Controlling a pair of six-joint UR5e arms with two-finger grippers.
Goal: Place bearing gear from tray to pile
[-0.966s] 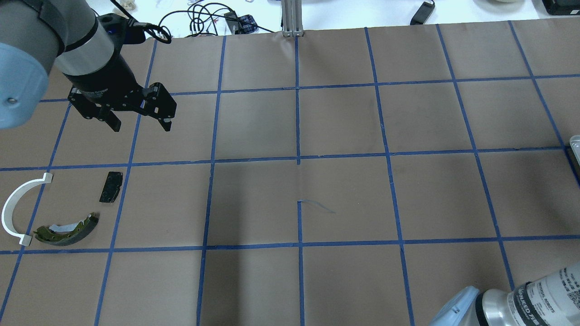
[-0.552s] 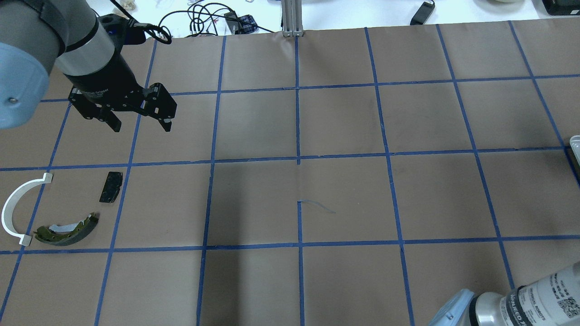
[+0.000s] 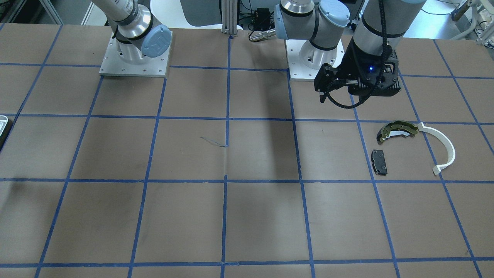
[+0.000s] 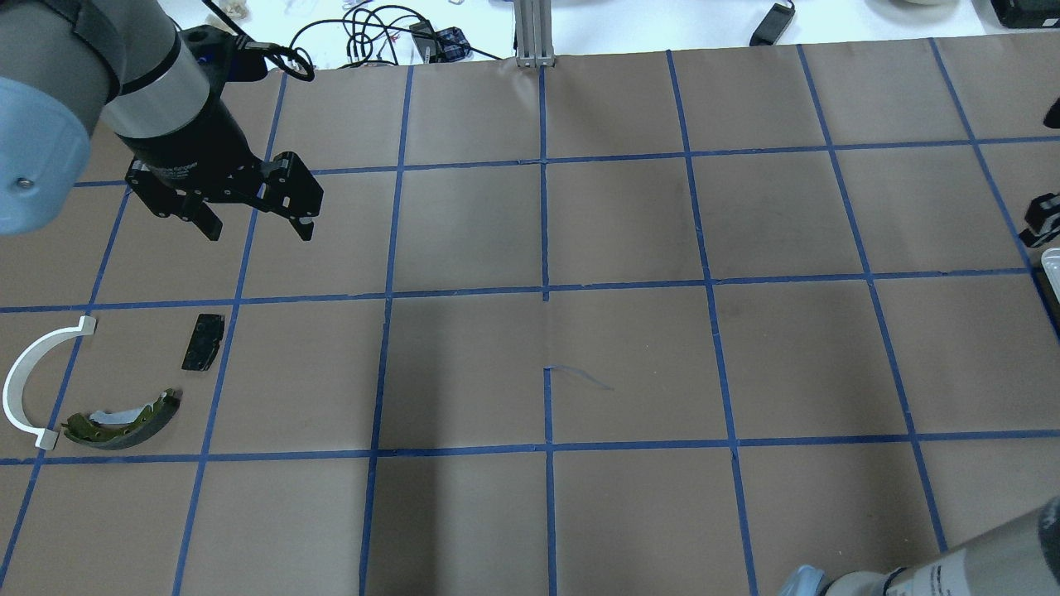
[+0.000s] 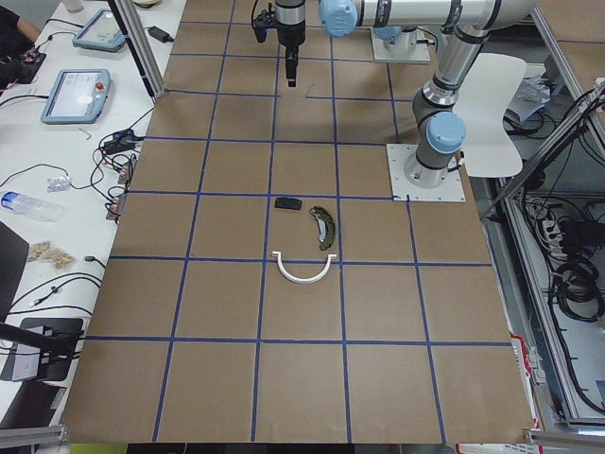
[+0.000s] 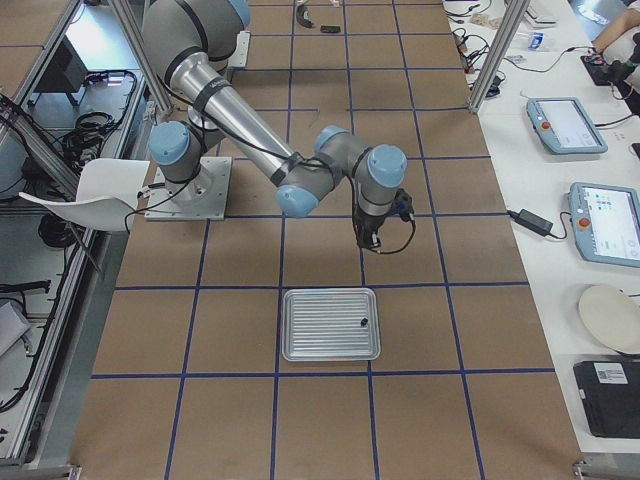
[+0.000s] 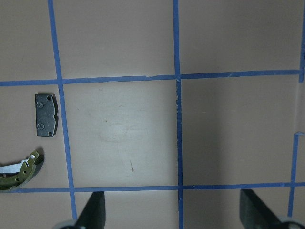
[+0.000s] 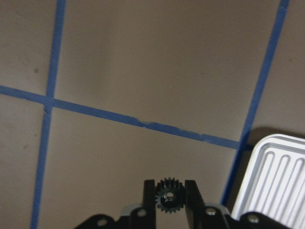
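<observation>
**Gear clamped in the right gripper, just off the tray**

The right gripper [image 6: 366, 238] holds the bearing gear [image 8: 166, 195]. The right wrist view shows the small dark toothed wheel pinched between the two fingers [image 8: 149, 196], with its whole toothed face in view between them. It hangs over bare brown paper, near the rounded corner of the tray [image 8: 275, 177], which is cut off by the frame edge. The right-side view shows the whole ribbed tray, with a small dark speck [image 6: 362, 322] on it that is too small to identify. In the overhead view only a sliver of this gripper shows at the right border, and the gear cannot be seen there.

The left gripper [image 4: 258, 230] hangs with its jaws spread wide and nothing between them. It is well apart from the tray and near the pile. The pile is made up of a black brake pad [image 4: 203, 341], an olive brake shoe [image 4: 124, 418] and a white half-ring [image 4: 33, 377]. The left wrist view cuts off most of the shoe and leaves the ring out.
</observation>
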